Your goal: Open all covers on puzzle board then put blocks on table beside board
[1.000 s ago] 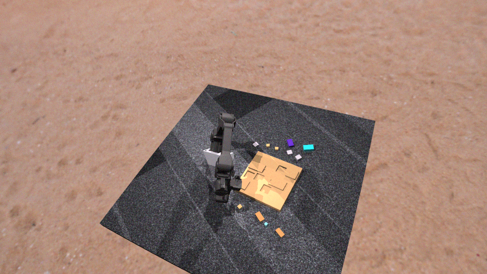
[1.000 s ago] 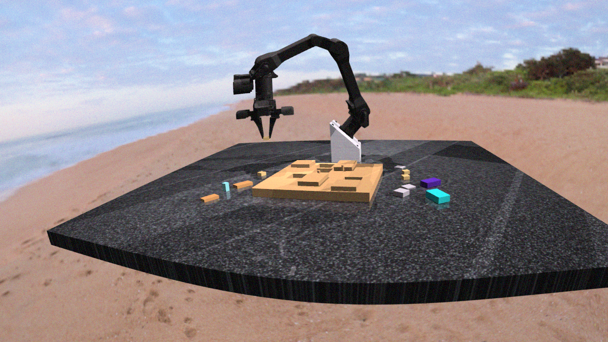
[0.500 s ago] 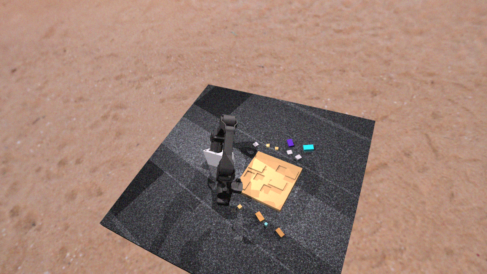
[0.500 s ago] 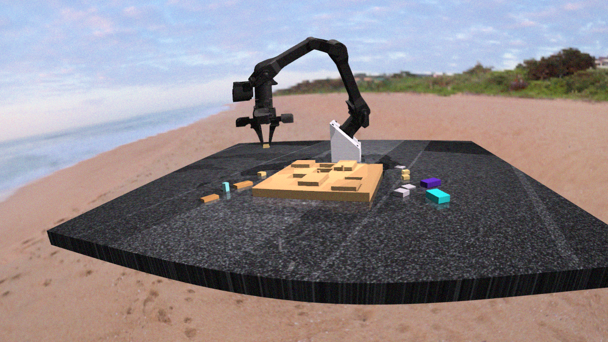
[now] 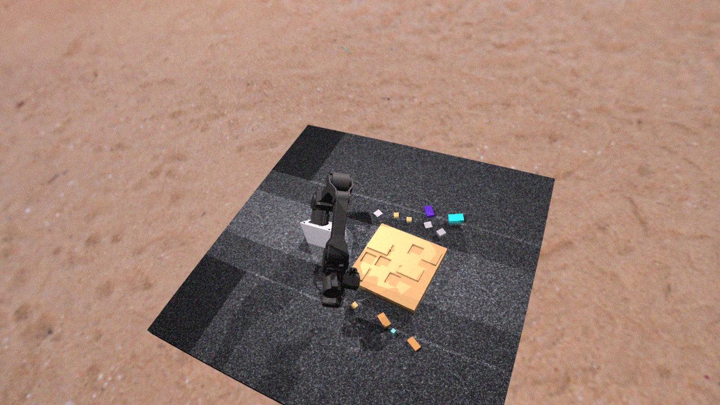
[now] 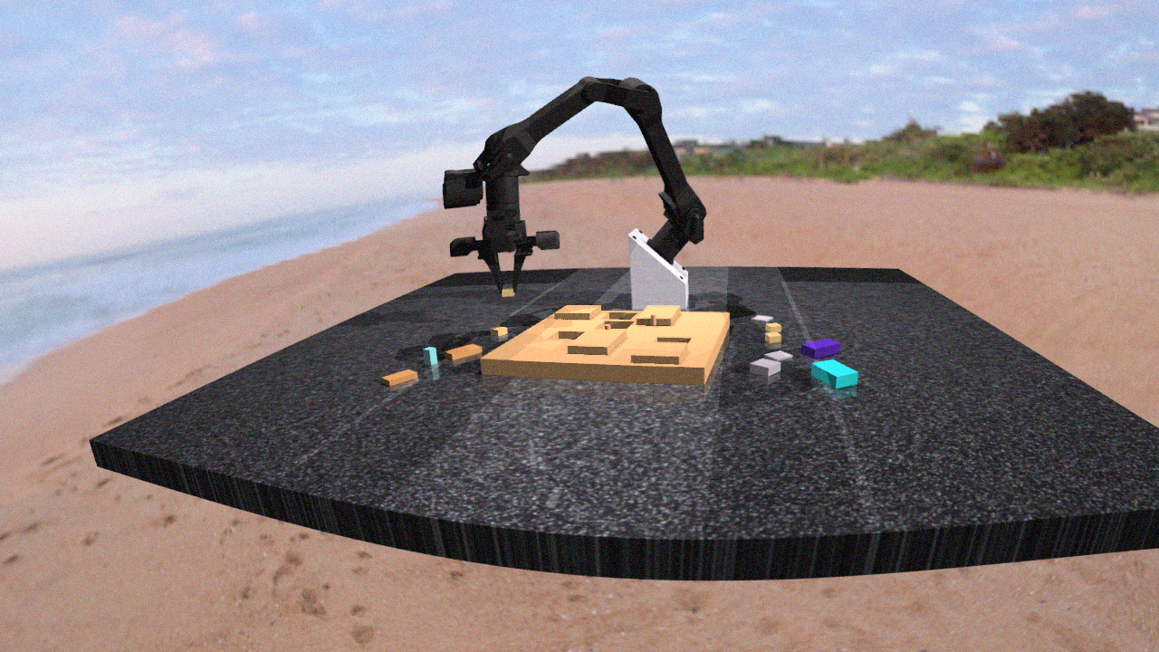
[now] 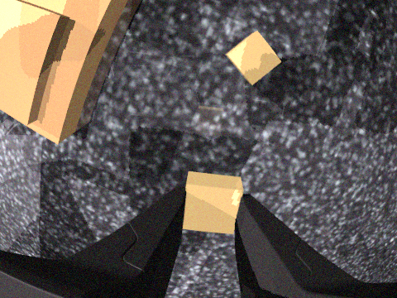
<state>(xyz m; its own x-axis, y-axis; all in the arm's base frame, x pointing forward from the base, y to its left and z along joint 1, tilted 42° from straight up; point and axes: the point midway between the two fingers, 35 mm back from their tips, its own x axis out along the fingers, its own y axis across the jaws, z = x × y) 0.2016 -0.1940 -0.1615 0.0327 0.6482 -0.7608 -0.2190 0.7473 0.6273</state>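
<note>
The tan puzzle board lies flat. Several raised covers stand off their wells, among them a middle cover and a rear right cover. The visible wells, such as one well, look empty. My gripper is shut on a small yellow block, held above the table left of the board in the exterior view. One yellow block rests beside the board. Two more, a first and a second, rest on its opposite side.
Near the lone yellow block lie two orange blocks and a small light-blue block. On the opposite side lie a purple block, a cyan block and several grey pieces.
</note>
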